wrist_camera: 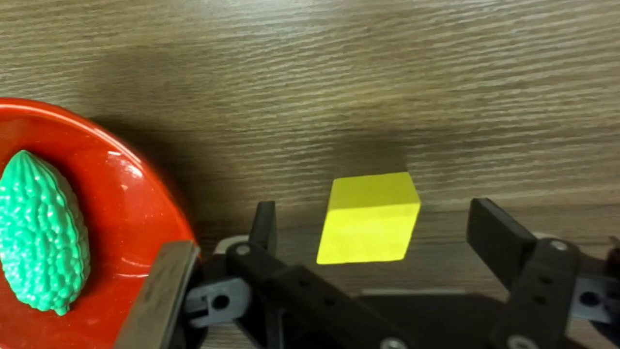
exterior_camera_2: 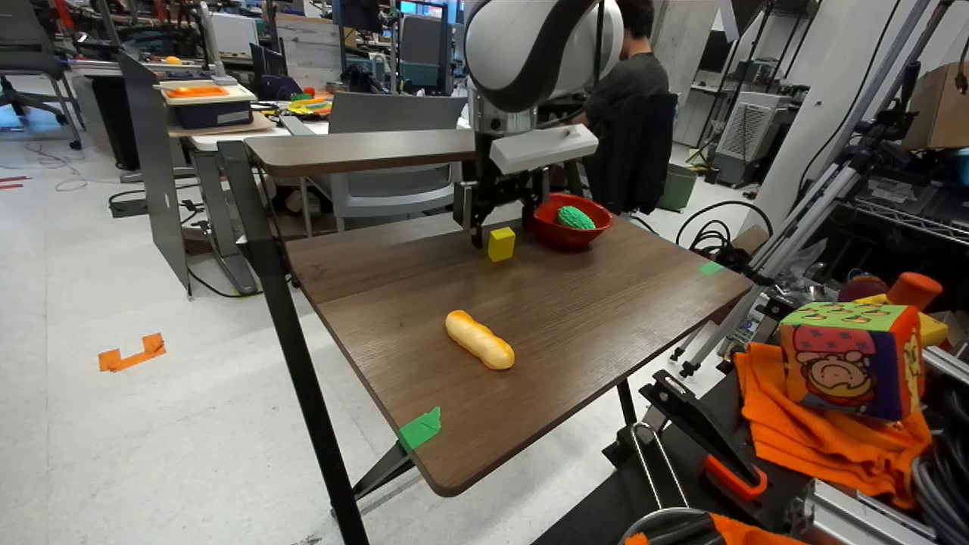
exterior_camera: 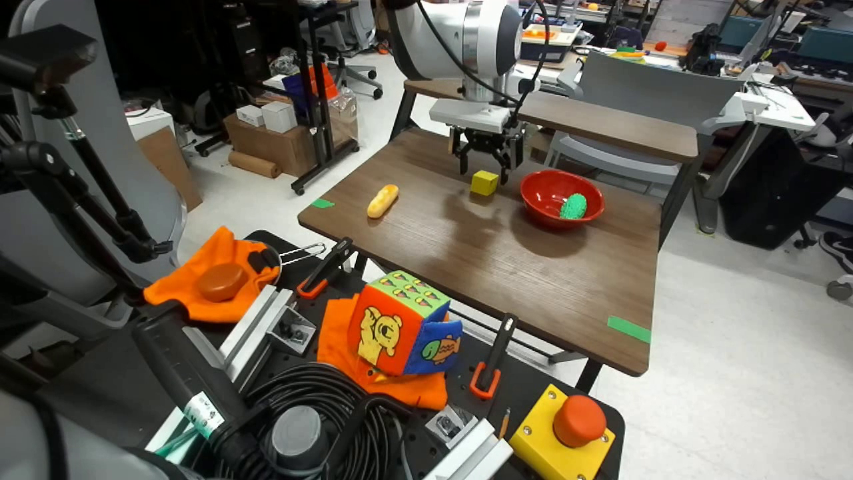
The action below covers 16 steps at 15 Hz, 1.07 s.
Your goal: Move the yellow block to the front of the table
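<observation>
The yellow block sits on the brown wooden table, beside the red bowl. It also shows in an exterior view and in the wrist view. My gripper points down over the block with its fingers spread wide. In the wrist view the open gripper has one finger on each side of the block, with a gap on both sides, touching neither. The fingertips look slightly above the tabletop; the exact height is hard to tell.
The red bowl holding a green bumpy toy stands close beside the gripper; one finger is near its rim. A bread-like toy lies on the table. Green tape marks table corners. A raised shelf runs behind.
</observation>
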{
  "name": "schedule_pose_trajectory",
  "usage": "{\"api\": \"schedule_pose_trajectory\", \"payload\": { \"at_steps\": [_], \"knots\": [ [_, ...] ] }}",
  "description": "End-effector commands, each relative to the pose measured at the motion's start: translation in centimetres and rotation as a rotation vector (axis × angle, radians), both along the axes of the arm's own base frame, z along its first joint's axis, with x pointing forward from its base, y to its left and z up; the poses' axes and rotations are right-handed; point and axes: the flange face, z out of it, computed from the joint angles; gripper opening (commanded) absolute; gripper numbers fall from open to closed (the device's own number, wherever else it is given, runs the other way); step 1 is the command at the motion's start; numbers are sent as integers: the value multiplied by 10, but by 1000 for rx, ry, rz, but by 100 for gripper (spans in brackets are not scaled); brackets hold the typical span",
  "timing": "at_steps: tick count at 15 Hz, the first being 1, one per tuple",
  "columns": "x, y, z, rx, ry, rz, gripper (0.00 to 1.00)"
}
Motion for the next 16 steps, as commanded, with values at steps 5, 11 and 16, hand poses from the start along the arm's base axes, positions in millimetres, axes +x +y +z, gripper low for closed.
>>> {"api": "schedule_pose_trajectory", "payload": {
  "at_steps": [5, 11, 16],
  "knots": [
    [20, 4, -8, -17, 37, -10, 50],
    [16, 18, 17, 1, 6, 16, 17],
    [-29, 35, 64, 77, -4, 19, 17]
  ]
}}
